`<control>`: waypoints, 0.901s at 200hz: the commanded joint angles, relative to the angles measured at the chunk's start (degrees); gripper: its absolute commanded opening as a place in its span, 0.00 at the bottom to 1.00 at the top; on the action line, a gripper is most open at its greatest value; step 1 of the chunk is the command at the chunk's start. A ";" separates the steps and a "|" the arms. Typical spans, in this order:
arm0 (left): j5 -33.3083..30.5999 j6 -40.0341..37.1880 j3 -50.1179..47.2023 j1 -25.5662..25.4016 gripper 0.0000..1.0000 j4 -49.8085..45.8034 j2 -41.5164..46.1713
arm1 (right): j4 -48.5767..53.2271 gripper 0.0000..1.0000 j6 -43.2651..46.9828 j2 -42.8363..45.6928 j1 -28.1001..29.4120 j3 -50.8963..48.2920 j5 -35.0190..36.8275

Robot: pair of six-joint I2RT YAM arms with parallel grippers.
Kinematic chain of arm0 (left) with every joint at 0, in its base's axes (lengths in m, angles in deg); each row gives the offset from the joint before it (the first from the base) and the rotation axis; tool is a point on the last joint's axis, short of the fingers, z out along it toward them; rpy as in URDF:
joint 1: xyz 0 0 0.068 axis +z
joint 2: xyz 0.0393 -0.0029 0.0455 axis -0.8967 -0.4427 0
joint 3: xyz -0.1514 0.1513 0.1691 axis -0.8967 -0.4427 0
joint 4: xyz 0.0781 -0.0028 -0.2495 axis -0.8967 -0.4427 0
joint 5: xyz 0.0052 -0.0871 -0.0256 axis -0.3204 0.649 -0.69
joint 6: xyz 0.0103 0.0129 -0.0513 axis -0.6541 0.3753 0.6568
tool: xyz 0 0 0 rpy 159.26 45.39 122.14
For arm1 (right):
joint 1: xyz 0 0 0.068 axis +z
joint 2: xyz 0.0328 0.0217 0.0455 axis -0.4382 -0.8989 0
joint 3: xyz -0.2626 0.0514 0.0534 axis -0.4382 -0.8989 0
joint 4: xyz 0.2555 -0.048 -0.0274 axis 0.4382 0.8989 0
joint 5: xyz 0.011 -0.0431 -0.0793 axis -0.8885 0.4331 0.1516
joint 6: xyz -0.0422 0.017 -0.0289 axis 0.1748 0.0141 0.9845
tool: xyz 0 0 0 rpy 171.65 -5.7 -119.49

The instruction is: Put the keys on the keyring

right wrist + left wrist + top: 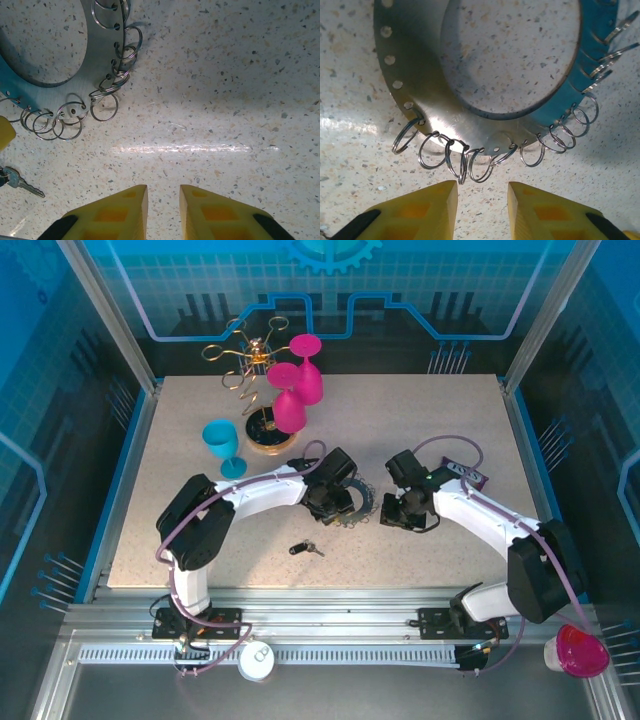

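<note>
- Keys (306, 548), a black-headed silvery bunch, are lying toward the worktop's (450, 440) near edge, apart from the large circular link-fringed metal keyring (420, 90).
- Left gripper (482, 192) and right gripper (164, 195) are hovering narrowly parted and empty; grasping the keyring seems next.

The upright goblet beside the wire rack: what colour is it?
The goblet is turquoise; the top view shows it best.

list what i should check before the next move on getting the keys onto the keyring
1. Left gripper empty: ok, jaws apart, nothing between them.
2. Right gripper empty: ok, narrow gap, nothing in it.
3. Keyring flat on the table: ok, just ahead of the left gripper, not gripped.
4. Keys in hand: not ok, they lie on the table, apart from both grippers.
5. Split rings free to take a key: cannot tell, several overlap.
</note>
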 commanded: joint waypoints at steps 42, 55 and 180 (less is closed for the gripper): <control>3.54 7.93 -2.30 0.52 0.26 2.76 -2.62 | 0.46 0.25 0.62 2.72 -1.77 -0.92 0.11; 3.60 8.27 -2.12 0.52 0.25 2.62 -2.97 | 0.48 0.25 0.69 3.02 -2.04 -0.92 0.05; -1.98 4.41 -2.12 1.34 0.28 -0.09 2.14 | -0.18 0.26 9.38 -1.28 -1.53 3.45 2.01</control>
